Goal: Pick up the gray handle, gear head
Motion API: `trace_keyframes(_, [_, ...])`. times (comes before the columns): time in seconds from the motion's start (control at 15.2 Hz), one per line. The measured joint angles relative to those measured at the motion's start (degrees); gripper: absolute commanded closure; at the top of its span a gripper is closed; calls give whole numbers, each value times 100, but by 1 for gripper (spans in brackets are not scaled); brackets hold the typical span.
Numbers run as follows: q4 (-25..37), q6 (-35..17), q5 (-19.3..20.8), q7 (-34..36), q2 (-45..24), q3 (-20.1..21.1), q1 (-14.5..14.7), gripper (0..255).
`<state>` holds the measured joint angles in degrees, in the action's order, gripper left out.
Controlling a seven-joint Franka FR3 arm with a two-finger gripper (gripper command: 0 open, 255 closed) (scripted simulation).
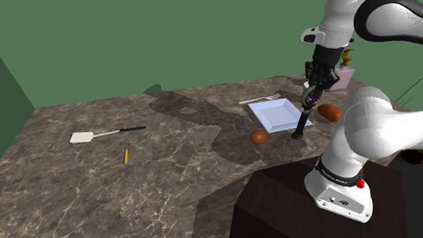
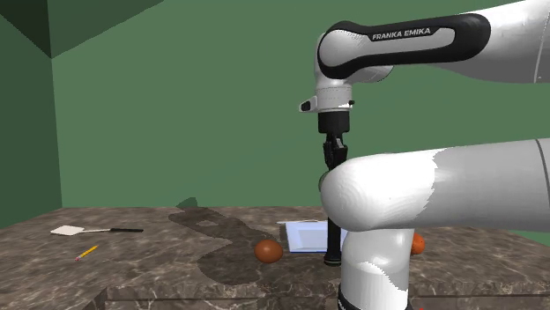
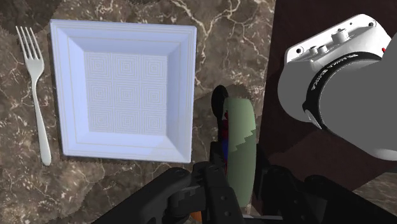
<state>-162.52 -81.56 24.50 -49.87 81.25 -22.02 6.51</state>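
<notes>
My black gripper [image 1: 311,98] hangs over the marble table [image 1: 168,183], shut on a long dark tool [image 1: 304,119] that points down beside the near corner of a white square plate [image 1: 276,114]. In the wrist view the fingers [image 3: 216,188] clasp the tool [image 3: 239,143], which shows a grey-green toothed disc with a red and blue spot on its side. In the second exterior view the gripper [image 2: 332,157] holds the tool [image 2: 332,242] upright, its middle hidden behind my arm's elbow. I cannot tell whether its lower end touches the tabletop.
A fork [image 3: 35,95] lies along the plate's [image 3: 121,89] far side. Two brown eggs [image 1: 259,136] [image 1: 330,112] sit near the plate. A white spatula [image 1: 82,137] and a pencil [image 1: 126,155] lie at the shoulder view's left. The dark stand [image 1: 284,211] is close by.
</notes>
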Motion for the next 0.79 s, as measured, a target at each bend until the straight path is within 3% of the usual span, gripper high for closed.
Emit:
trace_keyframes(0.33, [35,14,-4,-6,-20,3,7,255])
trace_keyframes(0.79, [608,313,-221,-11,-287,225,142,255])
